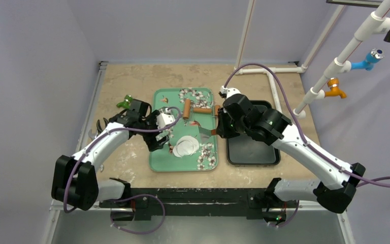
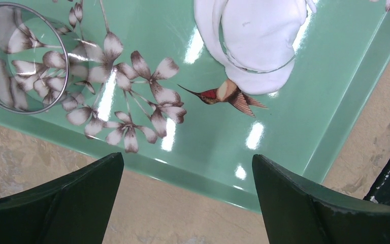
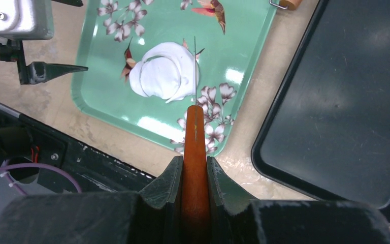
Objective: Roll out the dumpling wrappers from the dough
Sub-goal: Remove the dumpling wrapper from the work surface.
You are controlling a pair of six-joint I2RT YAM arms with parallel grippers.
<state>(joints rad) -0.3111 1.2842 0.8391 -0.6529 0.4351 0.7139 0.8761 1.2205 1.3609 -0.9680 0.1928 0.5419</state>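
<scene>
Right wrist view: right gripper [image 3: 195, 161] clamped on an orange-handled scraper [image 3: 195, 127], whose thin blade could tear the dough [image 3: 162, 71] just ahead if pressed steeply.

Overhead and both close wrist views share the green tray [image 1: 162, 160].

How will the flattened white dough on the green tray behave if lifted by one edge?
The dough lies thin and flat, with uneven edges, so it would probably droop and perhaps tear. It may cling to the glossy green tray.
</scene>
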